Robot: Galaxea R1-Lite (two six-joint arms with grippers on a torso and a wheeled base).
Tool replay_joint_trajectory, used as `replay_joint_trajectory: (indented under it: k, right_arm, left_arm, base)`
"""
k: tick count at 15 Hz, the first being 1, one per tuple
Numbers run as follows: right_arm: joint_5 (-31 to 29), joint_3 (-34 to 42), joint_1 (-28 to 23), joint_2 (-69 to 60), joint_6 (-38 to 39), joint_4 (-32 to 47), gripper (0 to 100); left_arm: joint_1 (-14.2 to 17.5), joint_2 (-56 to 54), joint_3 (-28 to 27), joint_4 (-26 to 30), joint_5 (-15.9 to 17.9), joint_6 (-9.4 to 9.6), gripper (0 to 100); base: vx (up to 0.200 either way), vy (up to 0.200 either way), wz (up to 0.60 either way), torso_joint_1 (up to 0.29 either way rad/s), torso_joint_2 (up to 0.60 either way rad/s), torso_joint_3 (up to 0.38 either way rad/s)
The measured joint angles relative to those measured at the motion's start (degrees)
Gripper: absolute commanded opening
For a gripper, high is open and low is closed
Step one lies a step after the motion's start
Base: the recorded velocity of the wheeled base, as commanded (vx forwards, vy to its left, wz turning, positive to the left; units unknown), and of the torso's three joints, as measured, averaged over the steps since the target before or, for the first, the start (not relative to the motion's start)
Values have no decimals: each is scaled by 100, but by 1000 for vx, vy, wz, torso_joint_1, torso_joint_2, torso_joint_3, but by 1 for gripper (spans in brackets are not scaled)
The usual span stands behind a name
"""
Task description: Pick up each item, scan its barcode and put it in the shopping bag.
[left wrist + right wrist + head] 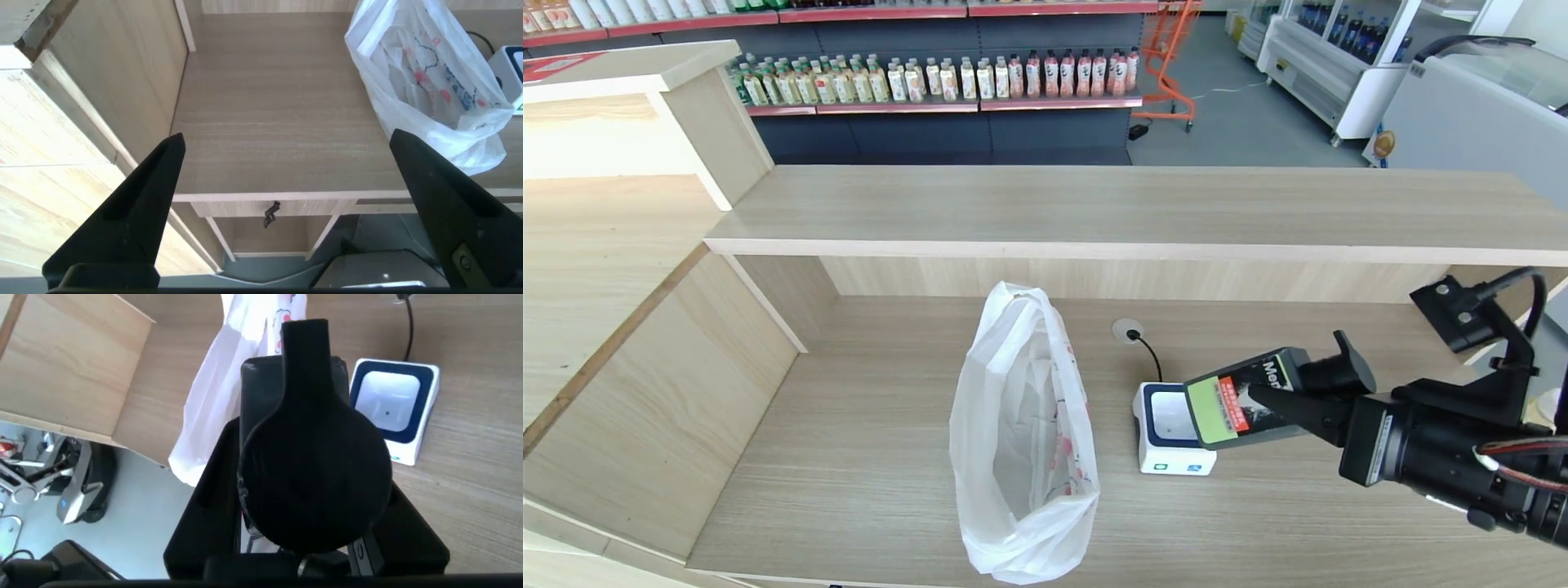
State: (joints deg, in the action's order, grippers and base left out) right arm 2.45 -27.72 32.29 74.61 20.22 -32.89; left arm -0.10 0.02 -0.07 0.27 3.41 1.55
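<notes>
My right gripper (pixel 1298 390) is shut on a dark pump bottle with a green and red label (pixel 1240 400), held level just above the white and blue barcode scanner (pixel 1170 429). In the right wrist view the black pump head lies over the dark bottle (pixel 260 384), with the scanner (pixel 391 408) beyond it. The white plastic shopping bag (pixel 1023 433) stands open on the counter, left of the scanner. My left gripper (pixel 286 204) is open with nothing between its fingers, held off the counter's near left edge, and the shopping bag (pixel 433 73) is farther off.
A raised wooden ledge (pixel 1127 212) runs behind the lower counter (pixel 849 457), and a wooden side wall (pixel 654 392) closes it on the left. The scanner's cable (pixel 1147 351) runs to a hole in the counter. The black camera mount on my right arm is at the right.
</notes>
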Motion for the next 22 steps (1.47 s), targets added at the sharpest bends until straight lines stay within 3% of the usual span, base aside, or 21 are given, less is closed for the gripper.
replay_joint_trajectory:
  k: [4, 8, 12, 19, 22]
  right_arm:
    - [0, -52, 255, 497, 172, -26, 0]
    - [-5, -532, 373, 1396, 697, -55, 0]
    - [-7, -1086, 463, 2391, 701, -280, 0]
    - [532, -2189, 549, 3769, -71, -336, 0]
    - [795, -2581, 557, 4196, -1024, -340, 0]
  left_arm:
    - [0, 0, -2, 0, 2, 1, 100]
    - [5, 0, -2, 0, 2, 1, 100]
    - [0, 0, -2, 0, 2, 1, 100]
    - [0, 0, 2, -2, 2, 1, 100]
    - [0, 0, 2, 0, 2, 1, 100]
  base:
    - [0, 0, 0, 0, 0, 0]
    - [0, 0, 0, 0, 0, 0]
    - [0, 0, 0, 0, 0, 0]
    - [0, 0, 0, 0, 0, 0]
    - [0, 0, 0, 0, 0, 0]
